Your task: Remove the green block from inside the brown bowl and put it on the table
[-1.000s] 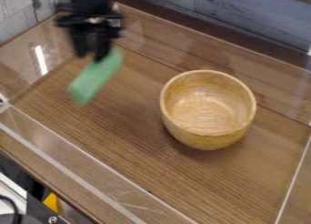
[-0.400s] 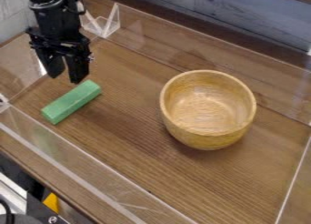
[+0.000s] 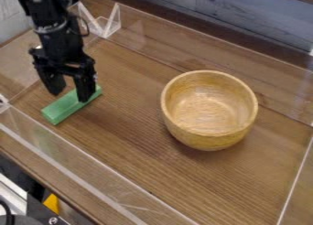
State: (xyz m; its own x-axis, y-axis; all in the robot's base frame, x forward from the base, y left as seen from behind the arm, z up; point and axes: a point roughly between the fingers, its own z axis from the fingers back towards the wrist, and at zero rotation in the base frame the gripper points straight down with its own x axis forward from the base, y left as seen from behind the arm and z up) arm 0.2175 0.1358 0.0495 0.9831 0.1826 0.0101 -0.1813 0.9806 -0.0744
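At table's left edge: flat bright green block (image 3: 70, 105) lies on wood-grain tabletop (image 3: 134, 155), clear of tan wooden bowl (image 3: 210, 108) | black gripper (image 3: 68, 85) jaws spread wide astride it, gripping nothing | step: grasp | next: close jaws on block

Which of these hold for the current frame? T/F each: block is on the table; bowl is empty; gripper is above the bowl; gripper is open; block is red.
1. The block lies on the table. True.
2. The bowl is empty. True.
3. The gripper is above the bowl. False: it is over the block, well to the left of the bowl in the picture.
4. The gripper is open. True: its fingers stand spread apart over the block's upper end.
5. The block is red. False: it is green.
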